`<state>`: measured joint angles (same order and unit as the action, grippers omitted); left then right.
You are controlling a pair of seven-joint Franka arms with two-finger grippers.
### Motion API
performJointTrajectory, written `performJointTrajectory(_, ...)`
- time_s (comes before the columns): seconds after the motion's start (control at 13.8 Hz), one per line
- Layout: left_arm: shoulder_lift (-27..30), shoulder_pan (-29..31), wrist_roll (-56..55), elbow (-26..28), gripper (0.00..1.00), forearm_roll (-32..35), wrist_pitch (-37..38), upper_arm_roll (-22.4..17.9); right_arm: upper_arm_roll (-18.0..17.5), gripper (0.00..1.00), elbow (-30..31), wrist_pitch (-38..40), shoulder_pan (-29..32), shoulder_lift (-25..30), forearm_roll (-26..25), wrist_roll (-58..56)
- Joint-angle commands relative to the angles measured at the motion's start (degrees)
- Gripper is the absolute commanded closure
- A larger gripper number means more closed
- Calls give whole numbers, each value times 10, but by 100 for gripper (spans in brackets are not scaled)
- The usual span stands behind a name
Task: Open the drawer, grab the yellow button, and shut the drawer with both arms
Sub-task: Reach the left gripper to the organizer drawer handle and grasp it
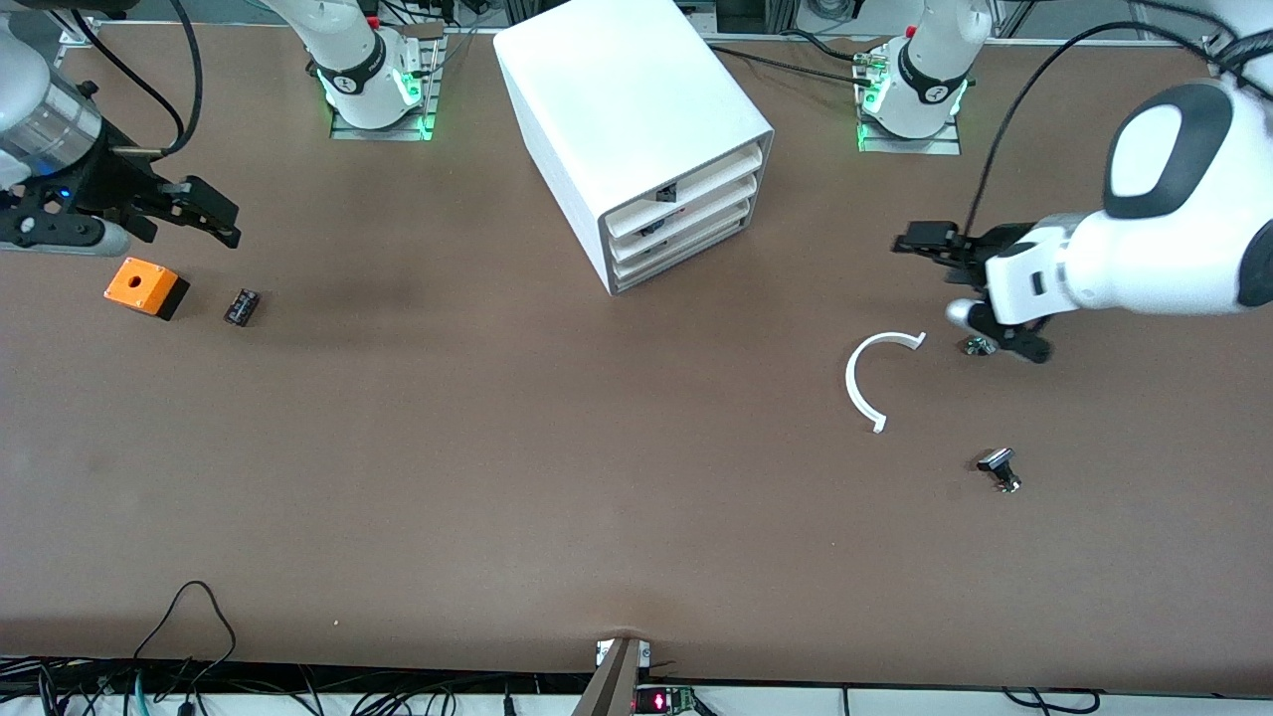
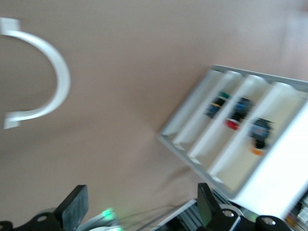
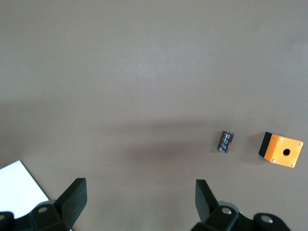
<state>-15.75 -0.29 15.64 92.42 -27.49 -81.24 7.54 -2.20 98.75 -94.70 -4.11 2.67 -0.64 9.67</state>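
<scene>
1. Black and spread wide with nothing between its fingers, the left pincer hangs over the brown desk toward the left arm's end, well apart from the white cabinet.
2. Its wrist view shows both fingers parted, with the cabinet's front seen between and above them.
3. Just beside the left arm's hand, a small silver part lies on the desk, nearer the front camera than the cabinet.
4. A white plastic arc lies close to that part, also nearer the camera than the cabinet.
5. A small black-and-silver part sits nearer the camera still.
6. The right pincer is likewise spread and empty, over the desk toward the right arm's end, well apart from the cabinet.
7. An orange cube with a hole rests on the desk near that pincer, with a small dark part just beside it.
8. The drawer, topmost of three in the cabinet, is pushed in.
9. In the left wrist view the three drawer fronts show small parts inside; the button, orange-capped, sits in the rightmost of them.
</scene>
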Motion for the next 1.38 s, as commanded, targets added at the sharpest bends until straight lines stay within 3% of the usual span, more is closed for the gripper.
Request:
performJointTrajectory(0.0, -61, 4, 117, -10, 0, -83, 16, 26, -4, 0, -10, 12, -6, -22, 8, -2)
performJointTrajectory(0.29, -68, 5, 215, 104, 9, -210, -13, 56, -5, 0, -13, 8, -40, -44, 12, 40)
performJointTrajectory(0.43, -73, 3, 279, 132, 20, -240, -23, 64, -5, 0, -15, 1, -46, -55, 37, 43)
performJointTrajectory(0.72, -67, 5, 387, 230, 30, -305, -61, 92, -4, 0, -15, -21, -70, -72, 63, 97)
performJointTrajectory(1.09, -62, 6, 415, 288, 34, -358, -117, 136, -5, 0, -15, -36, -97, -87, 63, 140)
performJointTrajectory(1.3, -60, 6, 446, 318, 45, -380, -145, 154, -5, 0, -15, -49, -117, -88, 64, 162)
